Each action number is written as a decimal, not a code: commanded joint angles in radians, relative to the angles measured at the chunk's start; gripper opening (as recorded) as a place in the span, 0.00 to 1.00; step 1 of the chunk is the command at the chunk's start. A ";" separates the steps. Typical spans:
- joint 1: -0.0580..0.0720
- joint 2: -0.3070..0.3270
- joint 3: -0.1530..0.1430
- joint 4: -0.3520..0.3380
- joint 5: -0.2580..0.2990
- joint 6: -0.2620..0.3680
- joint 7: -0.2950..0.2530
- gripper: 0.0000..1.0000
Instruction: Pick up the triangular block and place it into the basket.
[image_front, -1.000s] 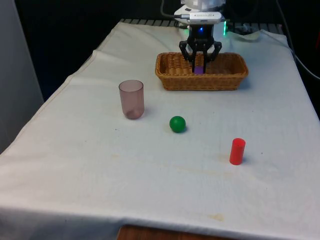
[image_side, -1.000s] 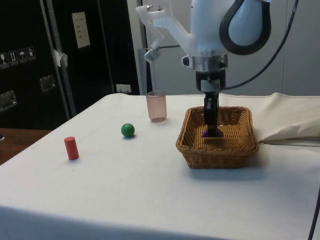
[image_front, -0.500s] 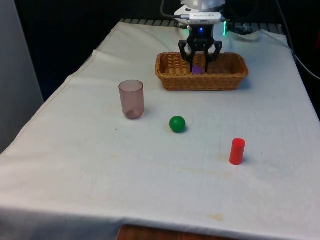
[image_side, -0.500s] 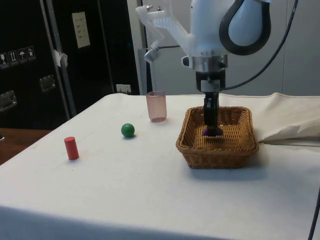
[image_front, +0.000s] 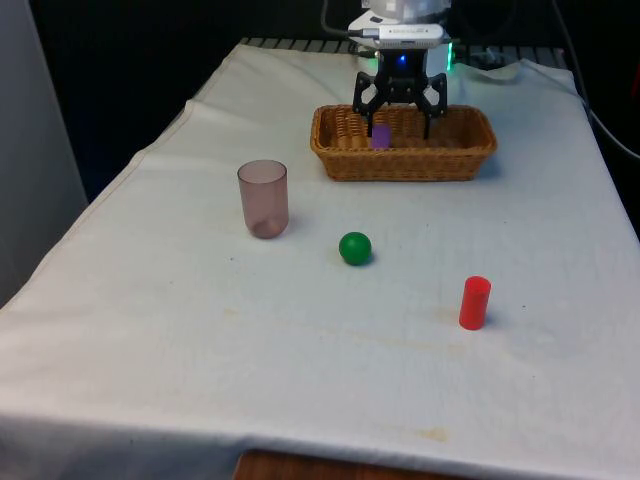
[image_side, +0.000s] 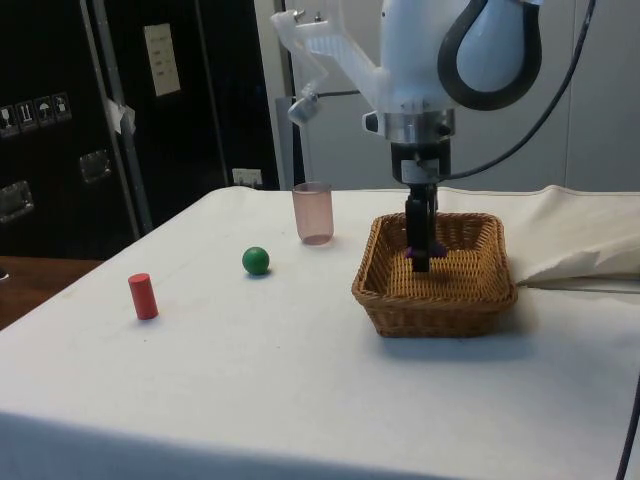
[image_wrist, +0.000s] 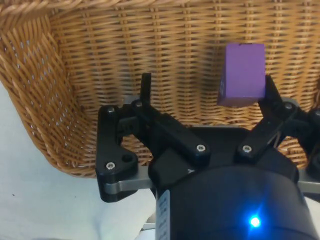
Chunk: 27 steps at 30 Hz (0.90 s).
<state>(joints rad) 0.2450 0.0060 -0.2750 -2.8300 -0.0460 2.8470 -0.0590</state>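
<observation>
At upper centre of the front view, the gripper (image_front: 400, 108) hangs over the basket (image_front: 345, 160), jaws spread wide. The purple block (image_wrist: 243, 75) clings beside one finger above the weave. Release step; next, lift clear.

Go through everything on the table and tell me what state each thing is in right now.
Black two-finger gripper: open, over the basket.
Purple triangular block: inside the basket, against one finger, no longer clamped.
Woven wicker basket: upright, holding the block.
Translucent pink cup: upright on the cloth.
Green ball: resting on the cloth.
Red cylinder: standing upright.
</observation>
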 joint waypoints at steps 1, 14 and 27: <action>0.001 -0.007 0.001 -0.001 0.004 -0.004 -0.002 1.00; 0.000 -0.026 -0.003 -0.021 -0.001 0.005 -0.020 1.00; 0.001 -0.053 -0.007 0.069 0.008 -0.083 -0.027 1.00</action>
<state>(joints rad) 0.2450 -0.0400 -0.2820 -2.7690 -0.0460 2.7810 -0.0790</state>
